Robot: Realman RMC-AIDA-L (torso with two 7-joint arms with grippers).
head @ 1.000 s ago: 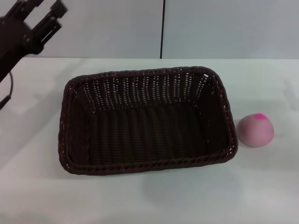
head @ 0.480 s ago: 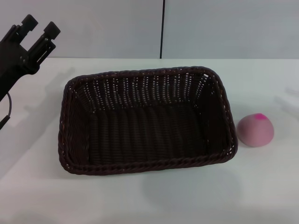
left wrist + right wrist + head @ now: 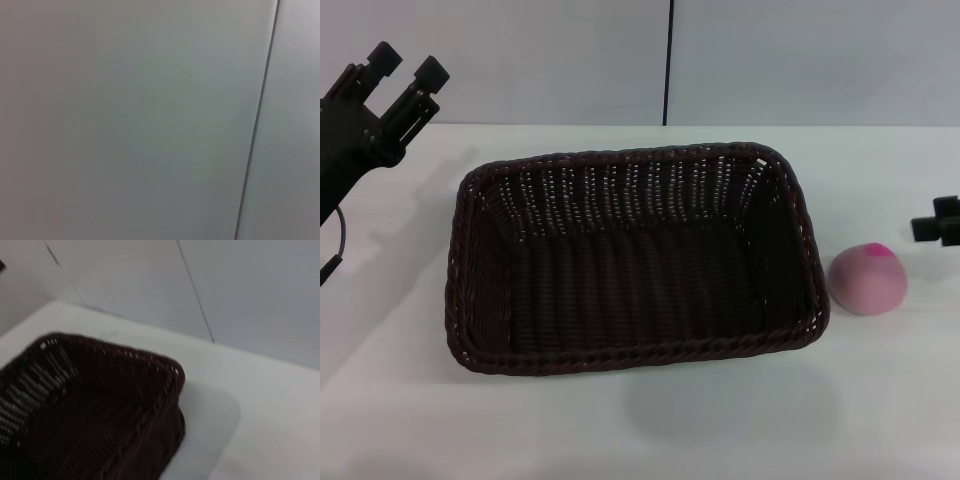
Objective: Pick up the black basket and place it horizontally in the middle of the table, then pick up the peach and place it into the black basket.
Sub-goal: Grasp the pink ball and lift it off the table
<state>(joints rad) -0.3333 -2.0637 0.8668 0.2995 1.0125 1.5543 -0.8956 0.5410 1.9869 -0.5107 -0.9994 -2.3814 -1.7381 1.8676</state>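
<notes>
The black basket (image 3: 630, 260) lies lengthwise across the middle of the white table (image 3: 620, 430), upright and empty. A corner of it also shows in the right wrist view (image 3: 100, 410). The peach (image 3: 867, 278) sits on the table just right of the basket, its magenta spot facing up. My left gripper (image 3: 407, 62) hangs open and empty above the table's far left, apart from the basket. A black part of my right gripper (image 3: 940, 225) shows at the right edge, just beyond and above the peach.
A pale wall with a dark vertical seam (image 3: 668, 60) stands behind the table; the left wrist view shows only this wall (image 3: 150, 120). Bare tabletop lies in front of the basket and to its left.
My left gripper came down a little at the far left and then held still. My right gripper has come into view at the right edge near the peach. Basket and peach have not moved.
</notes>
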